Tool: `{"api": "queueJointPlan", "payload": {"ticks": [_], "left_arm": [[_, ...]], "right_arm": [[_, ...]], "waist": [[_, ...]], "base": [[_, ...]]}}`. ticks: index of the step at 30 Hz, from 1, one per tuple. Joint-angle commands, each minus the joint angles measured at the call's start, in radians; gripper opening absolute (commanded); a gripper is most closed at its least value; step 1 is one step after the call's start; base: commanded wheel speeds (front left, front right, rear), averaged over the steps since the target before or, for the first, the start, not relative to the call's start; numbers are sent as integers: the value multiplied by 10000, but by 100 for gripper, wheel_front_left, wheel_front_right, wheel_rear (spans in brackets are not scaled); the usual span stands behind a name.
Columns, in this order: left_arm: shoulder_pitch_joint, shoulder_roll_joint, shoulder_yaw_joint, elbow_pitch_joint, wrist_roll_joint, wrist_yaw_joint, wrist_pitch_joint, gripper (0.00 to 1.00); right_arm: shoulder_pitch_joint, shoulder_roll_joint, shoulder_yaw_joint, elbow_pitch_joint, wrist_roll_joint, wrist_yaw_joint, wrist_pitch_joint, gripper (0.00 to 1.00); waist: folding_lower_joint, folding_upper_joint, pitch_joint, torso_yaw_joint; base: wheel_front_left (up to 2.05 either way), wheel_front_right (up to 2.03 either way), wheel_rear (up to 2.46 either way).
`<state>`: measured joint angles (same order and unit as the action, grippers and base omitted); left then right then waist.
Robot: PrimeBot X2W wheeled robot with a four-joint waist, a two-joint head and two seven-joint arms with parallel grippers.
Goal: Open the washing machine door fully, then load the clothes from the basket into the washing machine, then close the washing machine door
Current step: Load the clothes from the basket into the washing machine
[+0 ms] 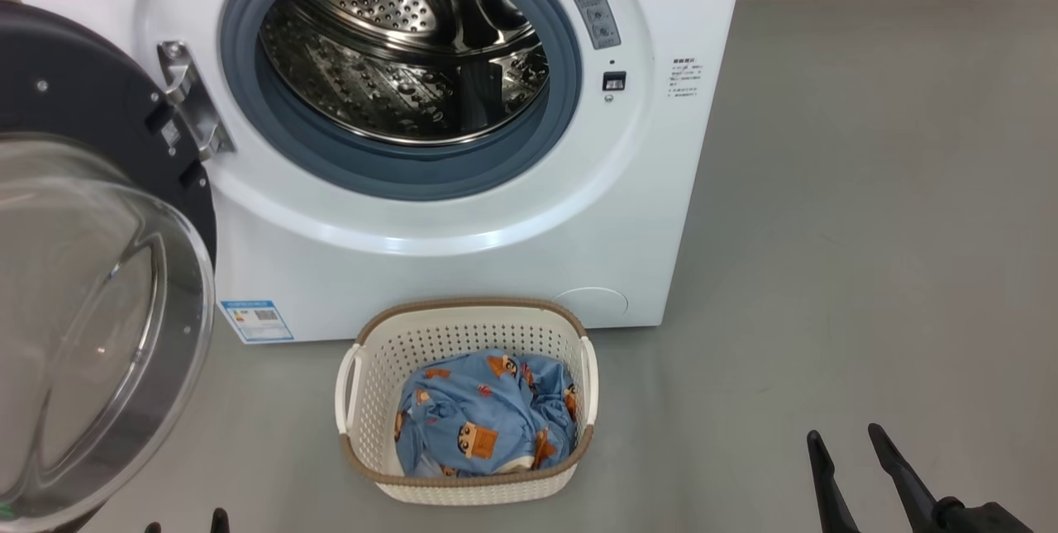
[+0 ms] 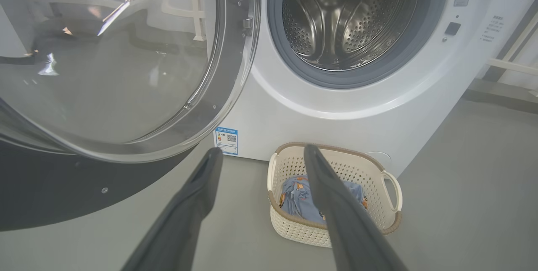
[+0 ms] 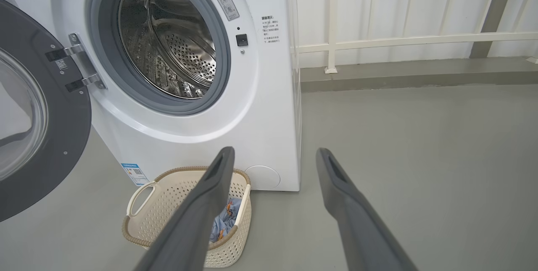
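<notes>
From the head view, the white washing machine (image 1: 463, 260) stands on the grey floor (image 1: 826, 227) with its door (image 1: 91, 268) swung wide to the left on a metal hinge (image 1: 186, 99). The door's clear glass bowl faces the camera and its black rim sits behind it. Inside the grey-blue seal (image 1: 397, 173) the perforated steel drum (image 1: 405, 54) lies exposed. A blue label sticker (image 1: 256, 321) sits low on the machine's front, near the door's edge. The cream basket (image 1: 372, 351) with its brown rim rests on the floor just in front of the machine, below the opening. The light blue clothes (image 1: 483, 417) with orange-brown figures lie bunched in its bottom. The right tool (image 1: 845, 431) rises at the lower right over bare floor, its fingers apart and gripping nothing, well apart from the basket.

In the left wrist view, the left tool (image 2: 264, 150) points toward the foot of the machine with its two fingers spread wide and nothing between them. The door's glass bowl looms close at the upper left. The right-hand finger crosses in front of the basket, where the clothes show beside it. The left-hand fingertip appears near the label sticker.

In the right wrist view, the right tool's fingers are again spread, with nothing held. The left-hand finger overlaps the basket, which sits against the machine's lower front with a fold of the clothes peeking out. The open door hangs at the left edge. A white railing (image 3: 399, 40) runs behind the machine at the right.
</notes>
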<state>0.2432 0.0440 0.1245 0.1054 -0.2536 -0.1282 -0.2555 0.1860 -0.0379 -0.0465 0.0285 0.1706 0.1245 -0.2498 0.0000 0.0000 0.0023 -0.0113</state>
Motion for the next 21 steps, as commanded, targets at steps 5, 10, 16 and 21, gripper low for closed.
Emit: {"api": "queueJointPlan", "payload": {"ticks": [5, 10, 16, 21], "left_arm": [[-412, 63, 413, -345, 228, -25, -63, 100], [-408, 63, 351, -391, 343, -25, -63, 100], [-402, 63, 287, -422, 317, -25, -63, 100], [-415, 63, 259, -464, 296, -25, -63, 100]], "right_arm": [[-183, -123, 245, -258, 38, 62, -120, 100], [-191, -123, 249, -256, 35, 62, -120, 100], [-192, -123, 236, -256, 12, 62, -120, 100], [-211, -123, 249, -245, 13, 62, -120, 100]], "waist": [[0, 0, 39, 23], [0, 0, 77, 33], [0, 0, 96, 43], [0, 0, 115, 53]], "base": [[115, -115, 0], [54, -54, 0], [0, 0, 0], [0, 0, 0]]}}
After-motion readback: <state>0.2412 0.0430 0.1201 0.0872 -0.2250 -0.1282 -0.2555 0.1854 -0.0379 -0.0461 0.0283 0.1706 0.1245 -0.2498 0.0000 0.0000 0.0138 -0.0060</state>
